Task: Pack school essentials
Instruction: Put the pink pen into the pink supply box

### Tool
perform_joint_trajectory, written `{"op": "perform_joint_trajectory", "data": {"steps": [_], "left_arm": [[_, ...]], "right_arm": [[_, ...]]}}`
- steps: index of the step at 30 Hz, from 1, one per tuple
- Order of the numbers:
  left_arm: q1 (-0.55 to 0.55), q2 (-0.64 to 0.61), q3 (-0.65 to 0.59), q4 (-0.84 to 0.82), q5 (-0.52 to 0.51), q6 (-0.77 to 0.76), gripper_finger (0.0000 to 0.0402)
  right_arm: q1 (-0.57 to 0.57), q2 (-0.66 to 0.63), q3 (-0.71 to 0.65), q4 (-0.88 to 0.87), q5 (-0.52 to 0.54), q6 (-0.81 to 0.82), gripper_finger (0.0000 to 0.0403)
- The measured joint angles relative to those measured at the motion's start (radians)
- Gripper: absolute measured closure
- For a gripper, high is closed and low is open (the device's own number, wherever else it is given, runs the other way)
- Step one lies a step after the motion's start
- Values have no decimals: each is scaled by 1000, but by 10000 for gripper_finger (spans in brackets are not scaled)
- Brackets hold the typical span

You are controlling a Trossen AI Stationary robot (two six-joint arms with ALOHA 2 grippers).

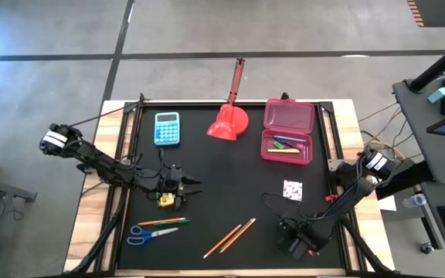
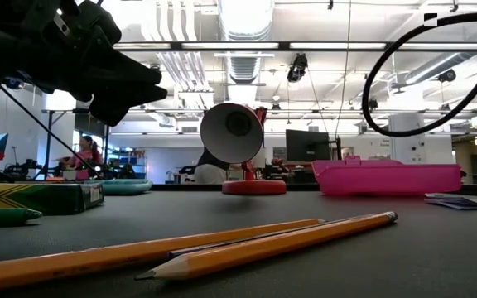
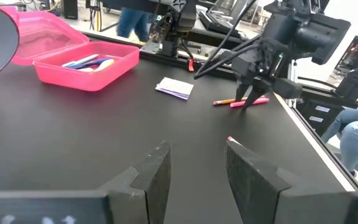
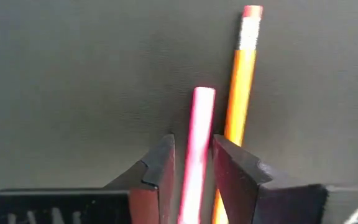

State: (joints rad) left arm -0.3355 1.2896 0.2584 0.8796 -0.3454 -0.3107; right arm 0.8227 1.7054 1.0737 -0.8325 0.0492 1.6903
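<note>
- Right claw (image 4: 192, 165) low at the desk's (image 1: 207, 166) front right, its fingers open around a pink pencil (image 4: 197, 137) lying beside an orange pencil (image 4: 238, 93)
- Left claw (image 3: 194, 165) spread, hovering over the crayon box (image 1: 166, 200) at the desk's left
- Scissors (image 1: 147, 233) lie near the front left

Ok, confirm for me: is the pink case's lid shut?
No, the pink case lies open in the high view, its lid folded back and pens showing inside the tray.

Open black mat (image 1: 230, 177) lies mid-table; the red lamp (image 1: 229, 122), calculator (image 1: 167, 128) and pink case (image 1: 287, 131) line its far edge.
</note>
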Motion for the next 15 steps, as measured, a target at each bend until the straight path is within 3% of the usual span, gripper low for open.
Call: {"op": "perform_joint_trajectory", "data": {"steps": [8, 15], "left_arm": [[0, 0, 0, 0, 0, 0, 268], [0, 0, 0, -7, 0, 0, 268]], "right_arm": [[0, 4, -1, 1, 2, 0, 309], [0, 11, 0, 7, 4, -8, 352]]}}
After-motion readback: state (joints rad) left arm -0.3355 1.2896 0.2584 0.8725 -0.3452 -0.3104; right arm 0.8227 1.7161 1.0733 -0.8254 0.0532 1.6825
